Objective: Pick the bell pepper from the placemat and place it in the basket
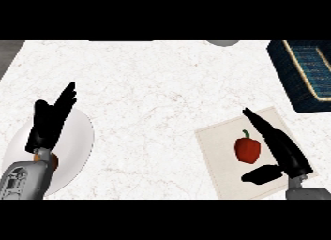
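Note:
A red bell pepper [247, 149] with a green stem lies on a pale placemat [217, 145] at the lower right of the counter. My right hand [282, 149] is over the mat just right of the pepper, fingers straight and pointing up-left, thumb spread below the pepper; it is open and not holding anything. The dark blue basket [307, 75] with a tan inner rim stands at the top right, partly cut off by the edge. My left hand [51, 119] rests open at the left, fingers up, over a white plate.
A white plate [78, 145] lies at the lower left under my left forearm, with an orange thing [55, 161] partly hidden beside the wrist. A grey round object [223, 42] peeks in at the top edge. The counter's left edge shows at the top left.

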`<state>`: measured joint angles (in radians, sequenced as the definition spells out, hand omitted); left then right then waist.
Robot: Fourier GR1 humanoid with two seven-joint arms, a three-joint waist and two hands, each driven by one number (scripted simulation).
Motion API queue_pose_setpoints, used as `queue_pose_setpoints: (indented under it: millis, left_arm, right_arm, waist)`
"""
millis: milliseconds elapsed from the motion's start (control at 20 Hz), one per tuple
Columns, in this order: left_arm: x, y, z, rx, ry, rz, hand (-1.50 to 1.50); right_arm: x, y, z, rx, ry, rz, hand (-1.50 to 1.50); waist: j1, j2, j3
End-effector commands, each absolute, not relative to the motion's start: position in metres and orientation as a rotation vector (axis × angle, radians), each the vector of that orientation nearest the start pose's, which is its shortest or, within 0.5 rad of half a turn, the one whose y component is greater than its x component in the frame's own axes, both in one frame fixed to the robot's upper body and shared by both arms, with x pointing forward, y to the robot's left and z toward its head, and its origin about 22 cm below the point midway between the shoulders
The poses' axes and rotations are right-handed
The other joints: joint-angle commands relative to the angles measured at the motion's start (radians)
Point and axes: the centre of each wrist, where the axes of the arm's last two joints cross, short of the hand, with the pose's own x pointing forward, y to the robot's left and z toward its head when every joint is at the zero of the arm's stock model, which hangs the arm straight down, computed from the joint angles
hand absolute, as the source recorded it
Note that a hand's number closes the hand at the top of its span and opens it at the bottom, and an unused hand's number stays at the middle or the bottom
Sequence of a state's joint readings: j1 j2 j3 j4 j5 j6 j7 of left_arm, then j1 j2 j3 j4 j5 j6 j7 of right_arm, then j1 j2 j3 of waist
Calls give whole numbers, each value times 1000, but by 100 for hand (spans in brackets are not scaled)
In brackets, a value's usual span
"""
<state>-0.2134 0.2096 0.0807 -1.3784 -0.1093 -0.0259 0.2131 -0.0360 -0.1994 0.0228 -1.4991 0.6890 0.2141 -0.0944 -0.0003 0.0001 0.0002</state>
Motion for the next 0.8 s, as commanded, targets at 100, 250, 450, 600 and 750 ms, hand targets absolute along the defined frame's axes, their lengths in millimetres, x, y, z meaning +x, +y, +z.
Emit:
queue_pose_setpoints:
  millis: [100,250,450,600,750]
  left_arm:
    - [296,279,29,260,-1351,-193,0]
    - [287,273,14,273,-1355,-214,0]
    - [285,266,8,282,-1355,-217,0]
    - [298,277,20,272,-1357,-204,0]
    - [297,276,29,238,-1366,-232,0]
  right_arm:
    - [247,-241,-18,-467,-1421,965,150]
    - [266,-289,7,-570,-1470,1026,150]
    - [253,-257,-16,-631,-1485,1076,150]
    - [245,-275,-21,-665,-1497,1095,150]
    - [312,-230,22,-857,-1266,1188,150]
  waist:
    - [0,0,0]
    - [1,0,0]
    - [2,0,0]
    - [-1,0,0]
    - [37,5,-2]
